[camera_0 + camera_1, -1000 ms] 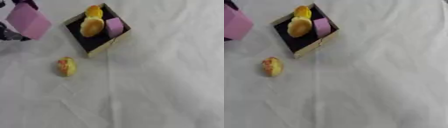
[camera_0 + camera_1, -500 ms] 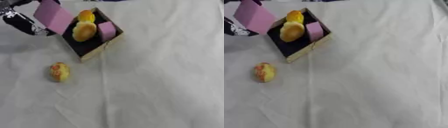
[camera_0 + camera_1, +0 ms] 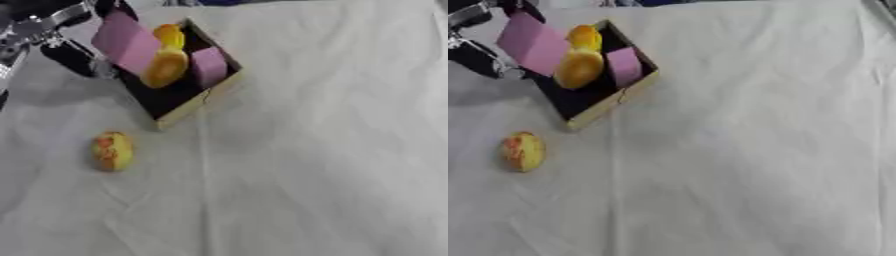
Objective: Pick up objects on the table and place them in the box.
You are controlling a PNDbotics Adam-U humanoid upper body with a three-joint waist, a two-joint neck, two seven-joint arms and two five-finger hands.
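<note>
Left hand [image 3: 44, 30] gripped pink block [image 3: 127, 42], just above box [image 3: 188, 107] beside it. You held its edges; looked light, stiff. Fruit [image 3: 112, 150] waited below.

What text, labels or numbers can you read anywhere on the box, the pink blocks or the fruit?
None. The box, the pink block in the left hand and the fruit on the cloth show no readable print.

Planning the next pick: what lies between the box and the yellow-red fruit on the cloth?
Only bare white cloth lies between the box and the yellow-red fruit; the left eye view shows it best.
</note>
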